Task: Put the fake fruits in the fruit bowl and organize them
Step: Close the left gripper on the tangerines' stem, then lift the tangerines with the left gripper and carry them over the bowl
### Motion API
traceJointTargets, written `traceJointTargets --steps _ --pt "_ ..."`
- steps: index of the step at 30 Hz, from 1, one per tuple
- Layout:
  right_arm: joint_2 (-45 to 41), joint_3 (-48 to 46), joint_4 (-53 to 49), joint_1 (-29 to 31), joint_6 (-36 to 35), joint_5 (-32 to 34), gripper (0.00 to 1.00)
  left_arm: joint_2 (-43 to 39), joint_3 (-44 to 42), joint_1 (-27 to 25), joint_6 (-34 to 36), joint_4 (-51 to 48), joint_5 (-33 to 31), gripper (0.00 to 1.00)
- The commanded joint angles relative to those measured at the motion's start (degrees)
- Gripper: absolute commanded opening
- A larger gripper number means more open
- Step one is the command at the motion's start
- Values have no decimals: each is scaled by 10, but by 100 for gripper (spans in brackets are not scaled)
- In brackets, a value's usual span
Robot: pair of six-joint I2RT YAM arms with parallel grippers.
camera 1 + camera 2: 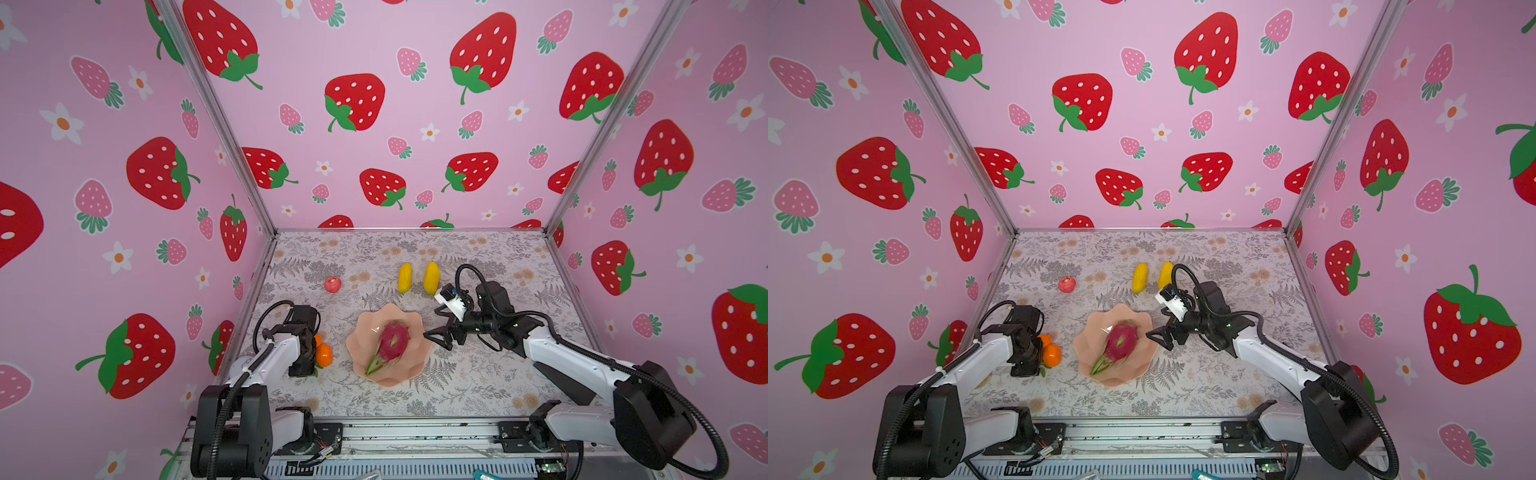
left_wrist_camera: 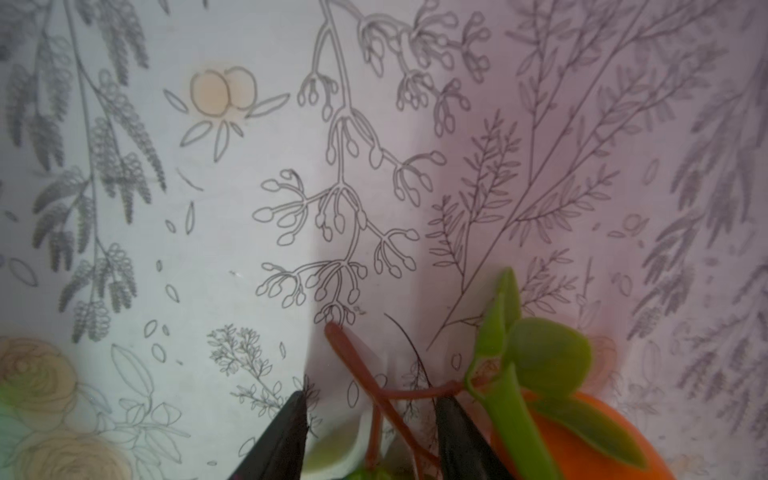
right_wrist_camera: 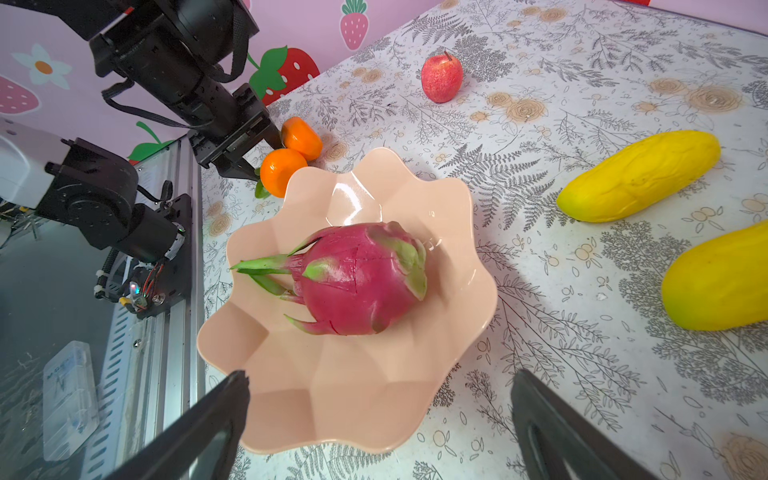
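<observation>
Now dragon fruit (image 1: 392, 337) lies in bowl (image 1: 365, 332); right hand (image 1: 436, 340) spread wide, empty, beside rim; left hand (image 2: 372, 399) parted astride oranges' twig (image 2: 415, 392).

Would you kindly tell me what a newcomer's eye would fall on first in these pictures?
The strawberry wallpaper covers all three walls. On the table, a magenta dragon fruit lies in the peach bowl; two yellow fruits lie beyond it.

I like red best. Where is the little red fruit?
In both top views the little red fruit sits alone on the table, beyond the bowl, left of the yellow fruits.
</observation>
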Motion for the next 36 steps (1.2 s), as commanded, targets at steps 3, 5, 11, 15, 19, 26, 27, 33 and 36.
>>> traceJointTargets --steps 3,5,11,15,19,26,27,33,36 --pt "8 12 3 0 -9 -23 99 24 33 1 -57 -13 -12 51" --pt "10 12 4 -2 -9 -24 99 47 42 2 -56 -24 -2 48" --pt "17 12 5 -9 -9 -28 99 99 33 2 -69 -25 20 39" --pt "18 14 5 -11 -8 -30 99 96 24 3 -61 -2 -1 32" --pt "19 16 3 -13 -6 -31 99 81 35 1 -31 -5 -29 16" --pt "13 18 1 -15 -4 -28 99 41 64 1 71 20 -62 0" --pt "12 20 1 -15 -4 -29 99 39 70 1 91 29 -58 0" --pt "0 21 6 -18 7 -9 99 17 99 -5 170 32 -40 0" --pt "-8 21 16 -33 32 12 99 1 127 -17 223 21 -47 0"
